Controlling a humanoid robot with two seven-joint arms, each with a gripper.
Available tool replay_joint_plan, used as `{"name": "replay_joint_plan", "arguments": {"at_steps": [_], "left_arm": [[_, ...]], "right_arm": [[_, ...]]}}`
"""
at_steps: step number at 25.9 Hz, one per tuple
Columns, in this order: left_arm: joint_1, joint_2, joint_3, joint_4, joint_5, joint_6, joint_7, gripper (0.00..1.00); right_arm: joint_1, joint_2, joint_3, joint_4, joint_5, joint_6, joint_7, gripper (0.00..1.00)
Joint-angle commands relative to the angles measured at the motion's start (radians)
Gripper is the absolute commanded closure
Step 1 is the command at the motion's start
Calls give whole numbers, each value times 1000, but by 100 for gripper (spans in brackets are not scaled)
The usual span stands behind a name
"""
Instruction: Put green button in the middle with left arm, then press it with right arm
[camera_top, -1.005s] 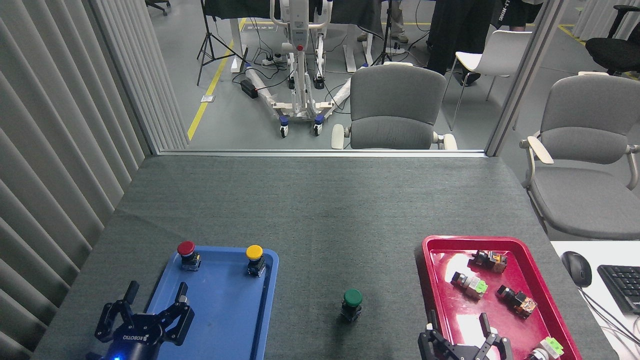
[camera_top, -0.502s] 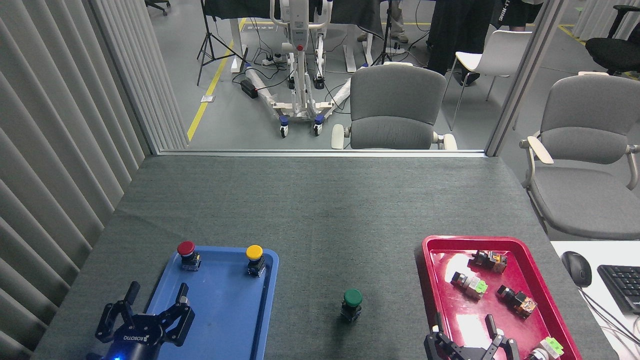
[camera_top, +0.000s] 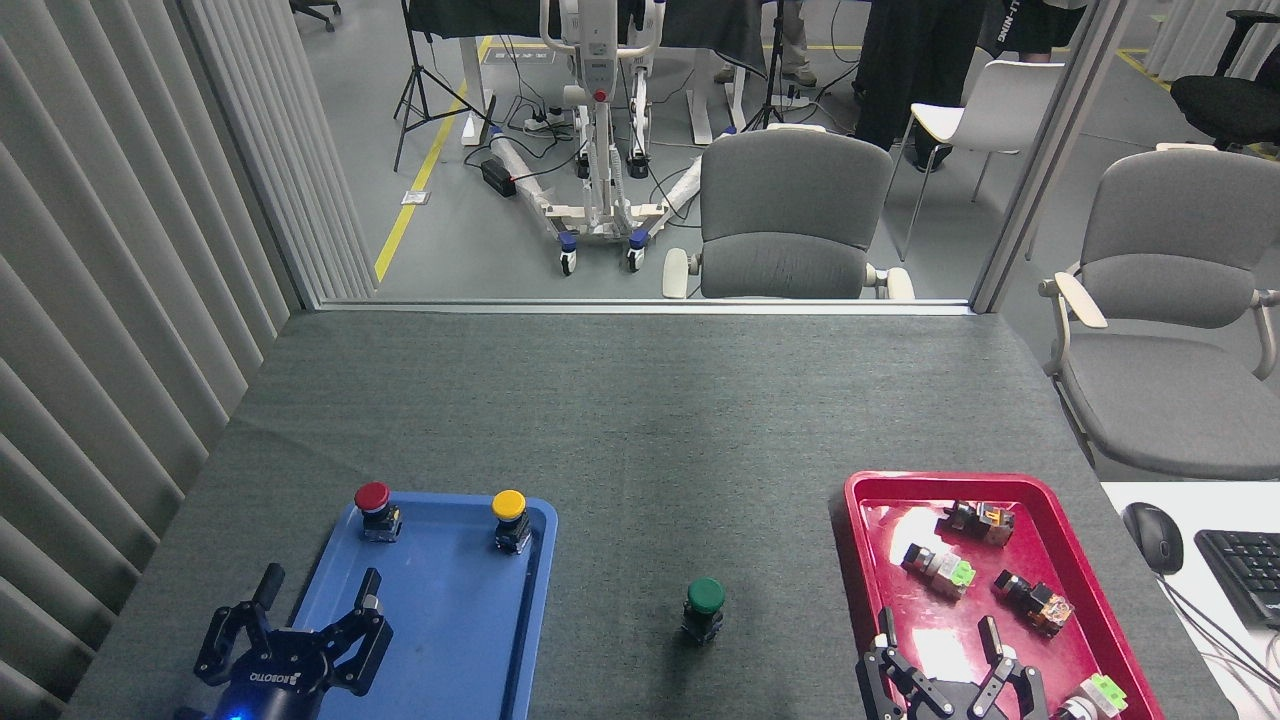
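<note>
A: Where were you?

B: Your green button (camera_top: 705, 597) stood upright on the bare felt tabletop (camera_top: 640, 420), between blue tray (camera_top: 535, 600) and red tray (camera_top: 850, 560); pressing remained.

A: Grippers?

B: Left gripper (camera_top: 318, 610) and right gripper (camera_top: 938, 637) were both spread, empty. Yours needed to swing left, clearing the red rim; open felt surrounded the cap

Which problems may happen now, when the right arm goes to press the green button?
1. The right gripper hangs over the red tray, with open fingers near the small parts; moving sideways, it might knock them or catch the rim.
2. The green button stands free on bare felt, so an off-centre press could tip it.
</note>
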Motion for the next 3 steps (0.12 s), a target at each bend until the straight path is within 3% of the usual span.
{"name": "replay_joint_plan", "arguments": {"at_steps": [1,3], "left_arm": [[0,0,0,-1,0,0,1,0],[0,0,0,-1,0,0,1,0]], "right_arm": [[-5,-4,1,0,-10,-17,10,1],[-5,-7,1,0,-10,-29,10,1]]}}
